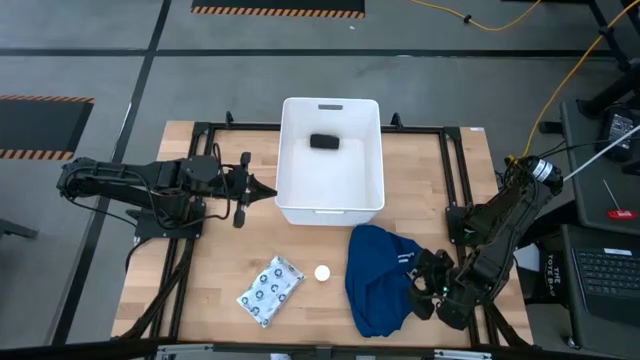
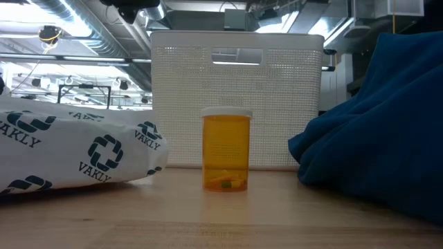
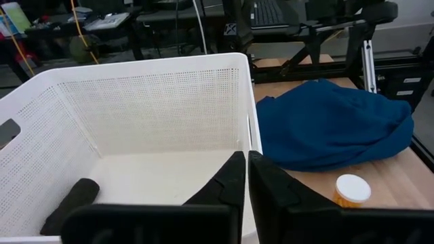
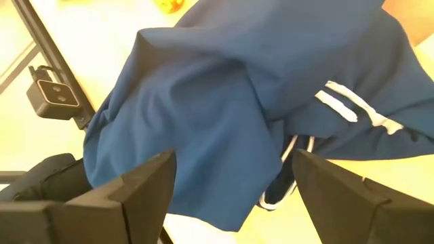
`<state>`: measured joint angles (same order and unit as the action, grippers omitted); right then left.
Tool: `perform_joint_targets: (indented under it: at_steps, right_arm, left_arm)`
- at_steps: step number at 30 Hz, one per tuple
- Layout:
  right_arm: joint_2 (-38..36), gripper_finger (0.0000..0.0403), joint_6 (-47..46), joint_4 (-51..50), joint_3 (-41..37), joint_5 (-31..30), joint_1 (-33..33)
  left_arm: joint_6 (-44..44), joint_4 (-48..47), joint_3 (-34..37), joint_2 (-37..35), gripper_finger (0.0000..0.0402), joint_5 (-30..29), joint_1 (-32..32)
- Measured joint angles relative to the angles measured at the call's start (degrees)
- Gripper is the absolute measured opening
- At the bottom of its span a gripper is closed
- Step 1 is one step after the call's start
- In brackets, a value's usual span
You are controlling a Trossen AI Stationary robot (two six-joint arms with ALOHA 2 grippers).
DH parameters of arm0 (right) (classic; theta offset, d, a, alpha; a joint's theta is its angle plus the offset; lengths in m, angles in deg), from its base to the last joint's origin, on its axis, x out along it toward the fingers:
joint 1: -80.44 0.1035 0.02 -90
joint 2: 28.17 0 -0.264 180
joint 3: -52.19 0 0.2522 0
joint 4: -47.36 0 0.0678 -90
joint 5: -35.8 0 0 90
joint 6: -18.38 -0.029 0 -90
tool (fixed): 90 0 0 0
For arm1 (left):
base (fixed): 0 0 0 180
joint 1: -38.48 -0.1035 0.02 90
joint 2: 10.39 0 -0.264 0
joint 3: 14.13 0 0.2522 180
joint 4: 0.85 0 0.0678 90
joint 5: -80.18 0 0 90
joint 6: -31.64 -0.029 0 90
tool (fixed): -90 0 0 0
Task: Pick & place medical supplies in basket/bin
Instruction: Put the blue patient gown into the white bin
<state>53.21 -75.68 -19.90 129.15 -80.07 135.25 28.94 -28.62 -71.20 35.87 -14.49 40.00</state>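
Note:
The white bin (image 1: 330, 205) stands at the table's far middle with a small black block (image 1: 323, 141) on its floor. On the near half lie a white packet printed with blue rings (image 1: 270, 290), an upright white-capped amber bottle (image 1: 322, 272) and a crumpled dark blue garment (image 1: 378, 278). My left gripper (image 1: 262, 190) is shut and empty, level, just left of the bin's wall (image 3: 135, 102). My right gripper (image 4: 234, 179) is open, slanting down over the garment's right edge (image 4: 224, 102), its fingers wide apart above the cloth.
Black frame rails (image 1: 455, 170) run along the table's sides. A small camera block (image 4: 57, 98) sits at the near edge beside the garment. Bare wood (image 1: 220, 260) shows to the left of the packet.

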Motion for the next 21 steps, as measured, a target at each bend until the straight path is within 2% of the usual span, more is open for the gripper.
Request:
perform_joint_targets:
  at_steps: [21]
  right_arm:
    - [0.00, 0.0300, 0.07, 0.91, 0.00, -3.65, -3.01]
  left_arm:
    - [0.01, 0.00, 0.00, -0.01, 0.0009, 0.00, 0.00]
